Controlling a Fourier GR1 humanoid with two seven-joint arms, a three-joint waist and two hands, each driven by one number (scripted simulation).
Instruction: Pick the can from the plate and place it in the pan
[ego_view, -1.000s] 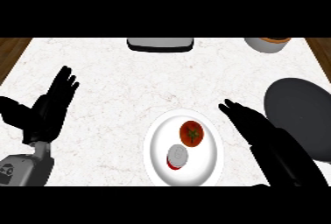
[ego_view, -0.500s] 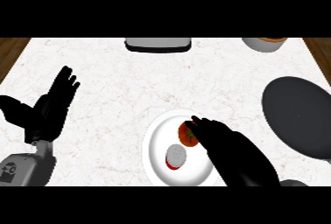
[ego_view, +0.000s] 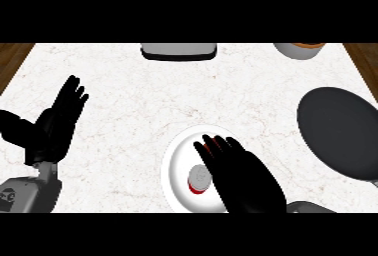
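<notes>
Counter (ego_view: 148, 100): white marbled top, wood showing past both side edges. White plate (ego_view: 176, 172) sitting on it directly under the right hand (ego_view: 240, 172), sticking out to that hand's left. Dark pan (ego_view: 343, 132) lying well off to the right of that hand, running to the view's right edge. Grey-and-black box-like thing (ego_view: 179, 50) sitting at the far edge, beyond the hand and a bit left. Grey bowl (ego_view: 299, 50) with something orange inside sitting at the far edge, beyond the hand and right.
</notes>
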